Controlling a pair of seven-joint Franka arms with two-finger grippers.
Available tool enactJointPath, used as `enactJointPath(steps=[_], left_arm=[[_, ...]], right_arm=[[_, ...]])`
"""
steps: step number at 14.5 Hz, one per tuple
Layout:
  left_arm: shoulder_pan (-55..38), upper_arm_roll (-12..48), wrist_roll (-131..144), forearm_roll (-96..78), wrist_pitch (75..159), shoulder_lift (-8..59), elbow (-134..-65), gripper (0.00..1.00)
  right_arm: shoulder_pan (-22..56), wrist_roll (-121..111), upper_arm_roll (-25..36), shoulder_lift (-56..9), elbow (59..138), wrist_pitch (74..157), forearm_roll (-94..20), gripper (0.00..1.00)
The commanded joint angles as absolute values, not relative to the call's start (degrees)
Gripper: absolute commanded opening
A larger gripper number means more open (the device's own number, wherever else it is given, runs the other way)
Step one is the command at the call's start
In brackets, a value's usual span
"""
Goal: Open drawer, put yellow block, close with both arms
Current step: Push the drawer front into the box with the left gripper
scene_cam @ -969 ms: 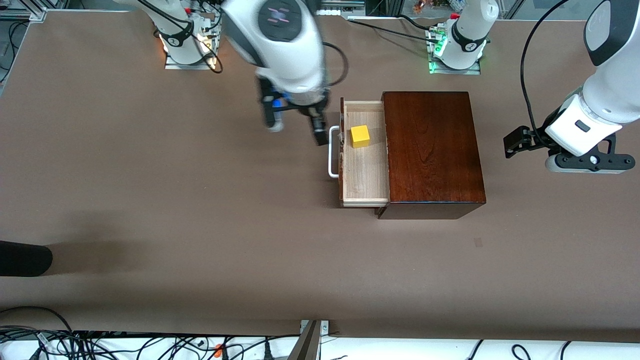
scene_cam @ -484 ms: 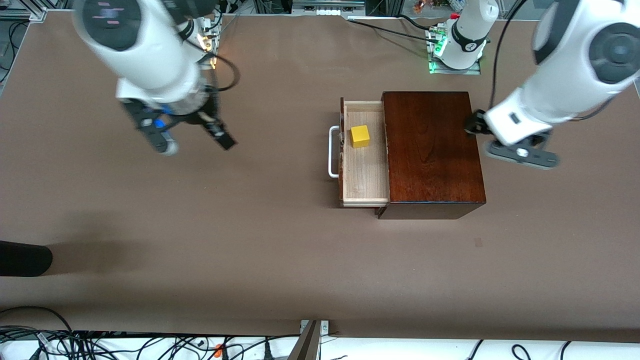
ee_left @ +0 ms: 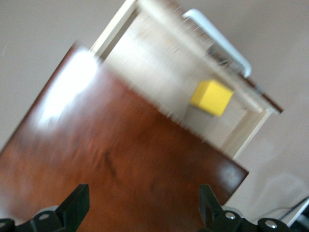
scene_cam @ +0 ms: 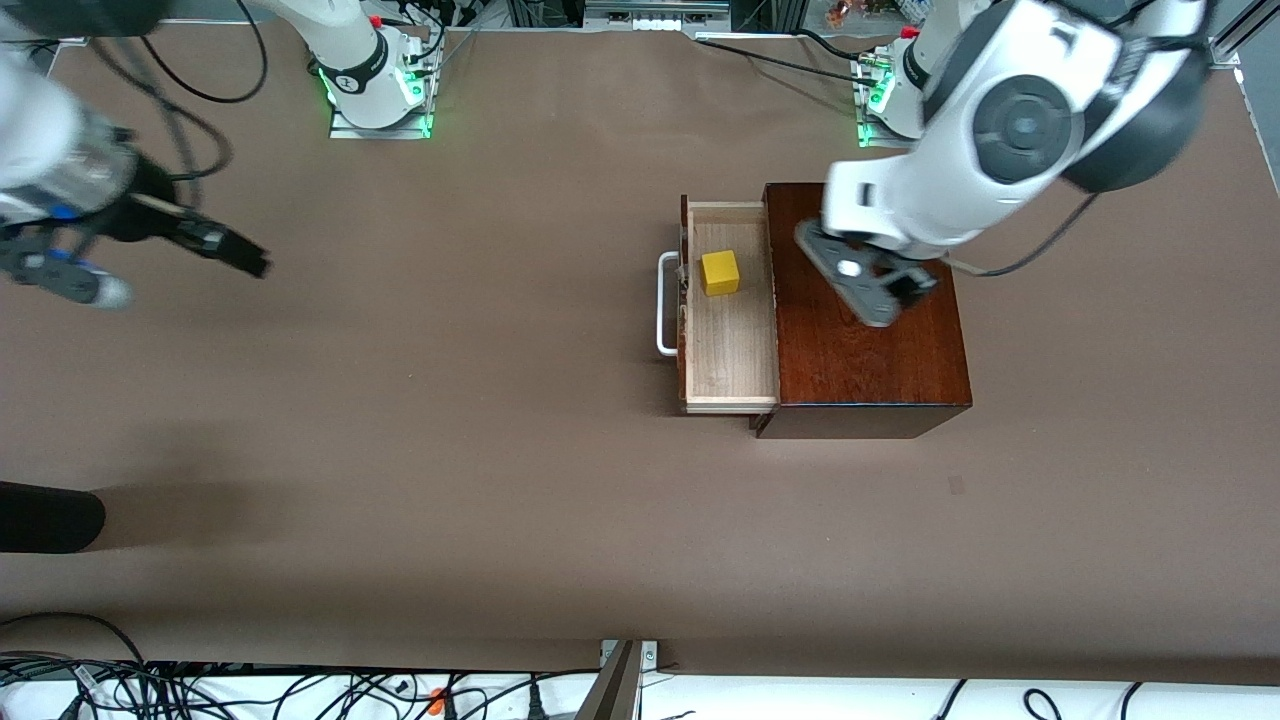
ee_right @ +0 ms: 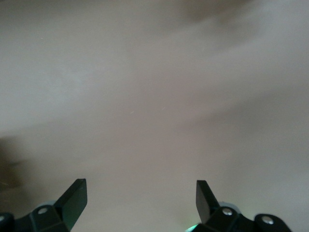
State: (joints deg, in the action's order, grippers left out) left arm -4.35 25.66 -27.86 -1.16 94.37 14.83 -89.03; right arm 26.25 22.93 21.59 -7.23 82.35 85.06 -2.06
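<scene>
The drawer (scene_cam: pixel 730 340) of the dark reddish-brown box (scene_cam: pixel 880 370) stands pulled out, its white handle (scene_cam: pixel 665 305) toward the right arm's end. The yellow block (scene_cam: pixel 719 272) lies inside on the pale wood. My left gripper (scene_cam: pixel 868 288) hangs over the box top, open and empty. The left wrist view shows the gripper (ee_left: pixel 143 208), the box top (ee_left: pixel 120 159), the drawer (ee_left: pixel 159 72), the block (ee_left: pixel 211 98) and the handle (ee_left: pixel 217 41). My right gripper (scene_cam: pixel 165 272) is open and empty over bare table at the right arm's end. In the right wrist view the gripper (ee_right: pixel 140 198) has only table under it.
A black object (scene_cam: pixel 45 517) lies at the table's edge at the right arm's end, nearer to the front camera. Cables (scene_cam: pixel 300 690) run along the table's near edge. A small mark (scene_cam: pixel 956 485) is on the table nearer to the camera than the box.
The right arm has swung from beside the drawer handle to its own end of the table. The left arm has moved from beside the box to over its top. Drawer and block are unmoved.
</scene>
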Motion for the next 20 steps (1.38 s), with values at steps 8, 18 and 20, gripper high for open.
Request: enactJointPath(steps=[8, 18, 20], left_arm=[[-15.98, 33.05, -38.85, 6.64, 115.57, 30.39, -88.68, 1.0], [-20.74, 32.7, -38.4, 18.89, 121.82, 38.5, -89.38, 1.0], [-20.65, 32.7, -38.76, 19.77, 121.64, 38.93, -89.47, 1.0]], right_arm=[[-1.23, -1.14, 1.32, -1.84, 89.03, 91.14, 1.49, 1.0], [-0.97, -0.26, 1.32, -2.81, 88.77, 91.23, 1.94, 1.0], [-0.97, -0.18, 1.32, -3.08, 88.59, 91.23, 1.58, 1.0]])
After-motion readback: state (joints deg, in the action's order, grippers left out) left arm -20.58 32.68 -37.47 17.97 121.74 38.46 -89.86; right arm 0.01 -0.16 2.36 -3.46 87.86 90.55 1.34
